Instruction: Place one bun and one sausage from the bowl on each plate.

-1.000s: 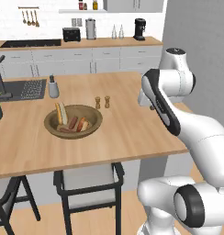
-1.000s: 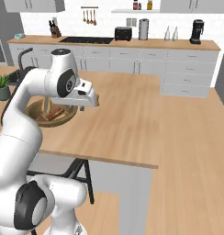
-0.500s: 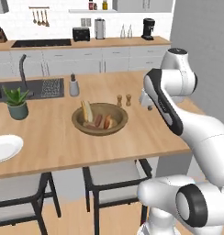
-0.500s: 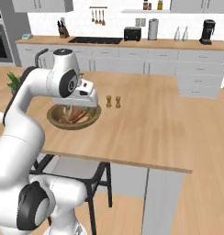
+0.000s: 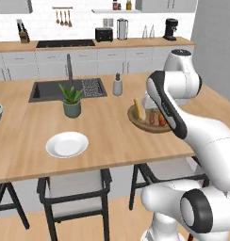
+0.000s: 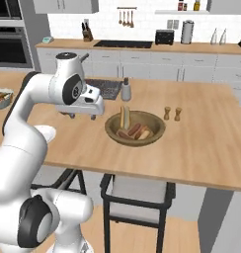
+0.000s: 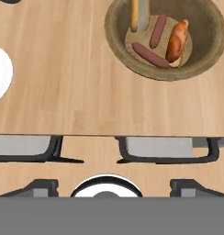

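The brown wooden bowl (image 6: 112, 129) sits on the island counter, just right of my gripper (image 6: 82, 116). It holds two long buns, one leaning upright (image 6: 124, 116) and one lying flat (image 7: 176, 41), plus two sausages (image 7: 150, 55). My gripper hovers above the counter's front part, open and holding nothing, with its fingertips (image 7: 44, 185) wide apart. In the hand view the bowl (image 7: 116, 27) lies at the upper right. One white plate (image 5: 67, 144) rests on the counter left of the bowl (image 5: 135, 120), and its edge (image 7: 0, 71) shows in the hand view.
A potted plant (image 5: 71, 100) stands behind the plate, in front of the sink (image 5: 47, 91). A soap dispenser (image 6: 126, 89), salt and pepper shakers (image 6: 172, 113) and a pale fruit bowl (image 6: 1, 97) are also on the island. Dark chairs (image 7: 166, 149) stand below the counter's front edge.
The whole picture has shifted because the base drove left. The bowl now sits further right in the left base view, and the plate, plant and sink have come into view. The arm's pose looks unchanged.
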You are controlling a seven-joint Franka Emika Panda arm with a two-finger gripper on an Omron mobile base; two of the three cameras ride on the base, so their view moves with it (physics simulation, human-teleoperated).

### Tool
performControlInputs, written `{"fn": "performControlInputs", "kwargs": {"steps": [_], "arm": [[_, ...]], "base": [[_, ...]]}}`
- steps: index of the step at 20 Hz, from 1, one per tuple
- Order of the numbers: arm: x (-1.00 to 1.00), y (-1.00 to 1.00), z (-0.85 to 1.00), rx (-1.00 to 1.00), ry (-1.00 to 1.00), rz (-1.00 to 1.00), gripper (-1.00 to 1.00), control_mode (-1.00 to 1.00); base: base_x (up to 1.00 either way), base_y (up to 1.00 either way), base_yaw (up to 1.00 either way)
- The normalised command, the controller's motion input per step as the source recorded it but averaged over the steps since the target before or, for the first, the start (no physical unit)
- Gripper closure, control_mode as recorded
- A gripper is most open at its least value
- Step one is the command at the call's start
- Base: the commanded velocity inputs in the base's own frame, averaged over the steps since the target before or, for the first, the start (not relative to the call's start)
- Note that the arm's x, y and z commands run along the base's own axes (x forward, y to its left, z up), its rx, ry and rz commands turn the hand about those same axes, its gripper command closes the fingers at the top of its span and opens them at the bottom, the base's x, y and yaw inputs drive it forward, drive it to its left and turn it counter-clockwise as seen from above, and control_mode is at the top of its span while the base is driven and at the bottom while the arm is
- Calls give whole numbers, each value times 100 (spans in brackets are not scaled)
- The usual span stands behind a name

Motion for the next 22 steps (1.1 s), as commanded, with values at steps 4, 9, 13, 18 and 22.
{"fn": "performControlInputs", "kwargs": {"steps": [4, 9, 13, 18, 22], "arm": [[0, 0, 0, 0, 0, 0, -100, 100], [0, 0, 0, 0, 0, 0, -100, 100], [94, -24, 0, 0, 2, -2, -100, -100], [57, -97, -5, 0, 1, -2, -100, -100], [47, -100, -32, 0, 0, 0, -100, -100]], "base": [[7, 83, 0], [67, 28, -4], [0, 0, 0], [0, 0, 0], [0, 0, 0]]}}
